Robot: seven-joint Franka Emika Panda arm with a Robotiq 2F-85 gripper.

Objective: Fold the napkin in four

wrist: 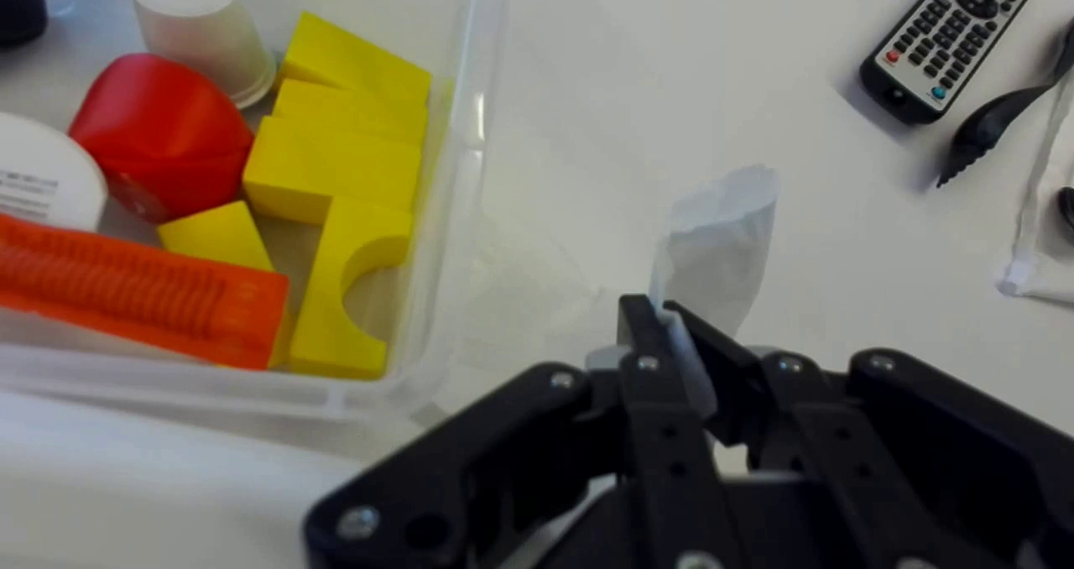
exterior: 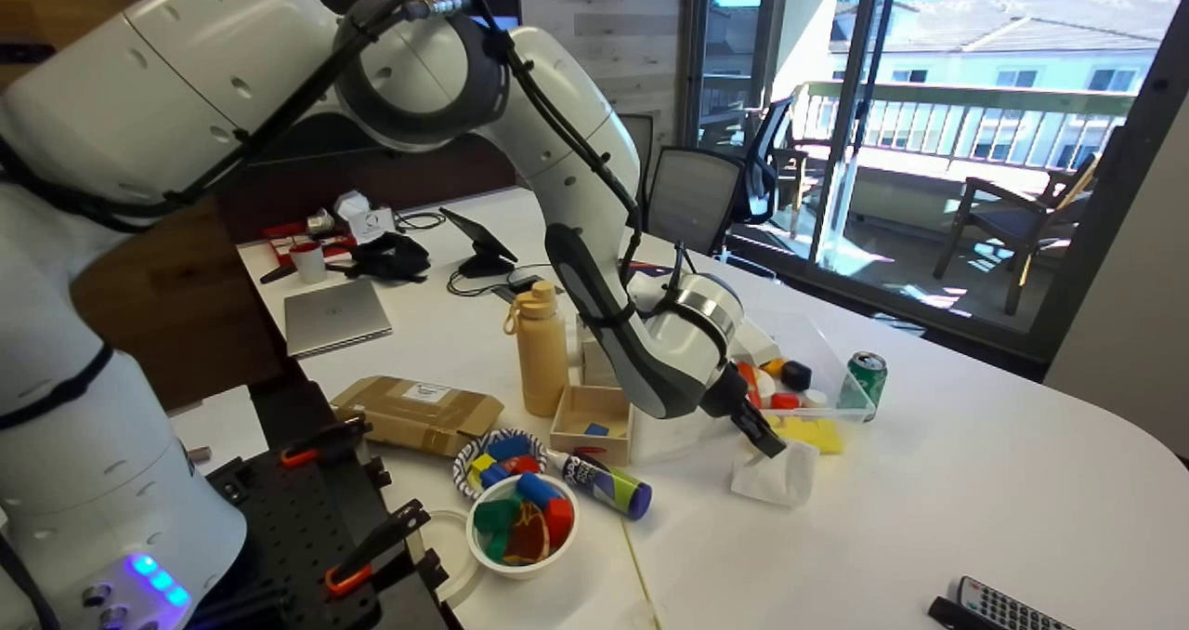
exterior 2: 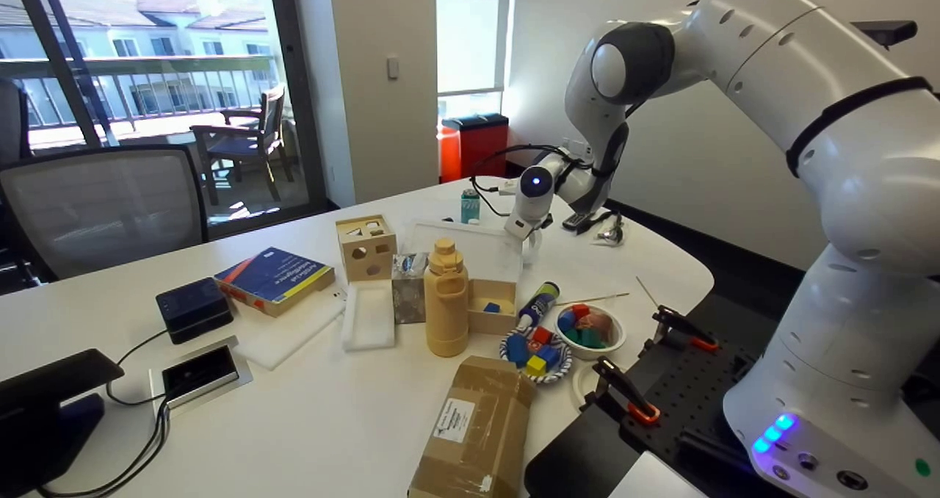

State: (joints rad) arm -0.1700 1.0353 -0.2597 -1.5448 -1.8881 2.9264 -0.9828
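Pinching the white napkin [wrist: 720,254] between the gripper's [wrist: 654,304] 2 nearly closed fingers [wrist: 644,338], beside the clear bin [wrist: 470,149] of yellow blocks [wrist: 336,158]. Cannot tell whether lifted fully off the white table [wrist: 587,91].

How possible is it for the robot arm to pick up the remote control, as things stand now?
Probably not yet: the end effector appears closed on the napkin and should let go first. After that, perhaps yes: the remote control lies uncovered on the table.
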